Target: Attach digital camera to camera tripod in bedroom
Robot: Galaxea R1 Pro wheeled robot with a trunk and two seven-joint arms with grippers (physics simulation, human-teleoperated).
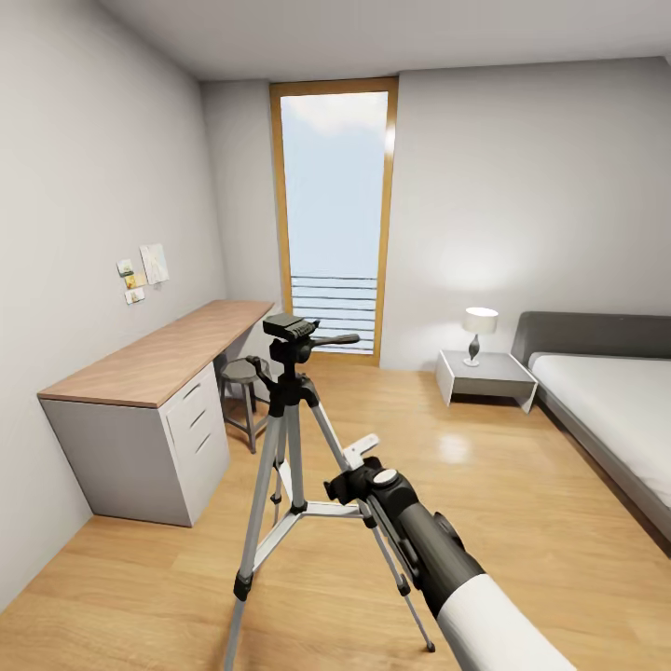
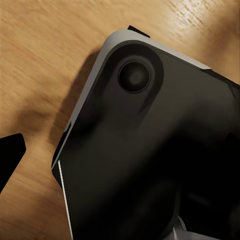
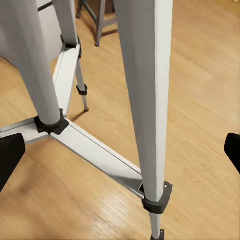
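Observation:
The camera tripod (image 1: 291, 438) stands on the wood floor in the middle of the bedroom, silver legs spread, its pan handle (image 1: 335, 340) pointing right. A small black mounting plate, with no camera on it, sits on top of the tripod's head; I see no red dot from here. My right gripper (image 1: 359, 461) hangs low beside the tripod's right leg. In the right wrist view the gripper (image 3: 120, 155) is open and empty, facing the legs (image 3: 145, 100) and their lower brace. My left gripper (image 2: 120, 160) points down at my own dark base, one fingertip (image 2: 10, 155) set wide.
A long wood-topped desk (image 1: 158, 359) with white drawers runs along the left wall, with a round metal stool (image 1: 244, 382) beside it. The tall wood-framed window (image 1: 335, 219) is at the back. A bedside table with a lamp (image 1: 479, 337) and the grey bed (image 1: 606, 401) stand at right.

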